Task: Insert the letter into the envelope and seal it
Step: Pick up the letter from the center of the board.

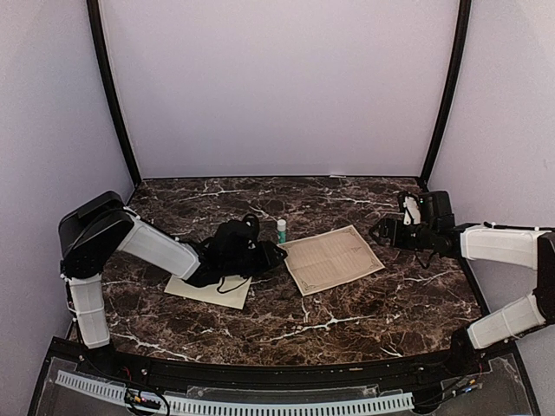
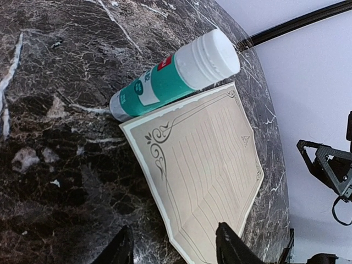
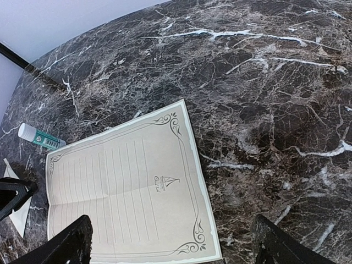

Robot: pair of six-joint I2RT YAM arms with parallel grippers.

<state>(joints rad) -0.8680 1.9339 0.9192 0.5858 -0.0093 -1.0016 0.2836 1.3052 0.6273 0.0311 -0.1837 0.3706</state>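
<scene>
- Lying flat mid-table: thin beige creased paper letter [image 1: 334, 258] with dark border, on dark marble tabletop [image 1: 347, 325]
- left gripper [image 2: 176, 246] half-spread, straddling the letter's left edge, nothing clamped
- right gripper [image 3: 173, 247] spread wide, empty, near the letter's right corner
- green-and-white glue stick [image 2: 176, 74] upright just beside its far-left corner
- plain cream paper envelope [image 1: 204, 290] partly under left arm

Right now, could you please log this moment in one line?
letter: flat, unfolded, outside envelope | left gripper: open at letter's left corner | right gripper: open, right of letter | envelope: under left arm
</scene>
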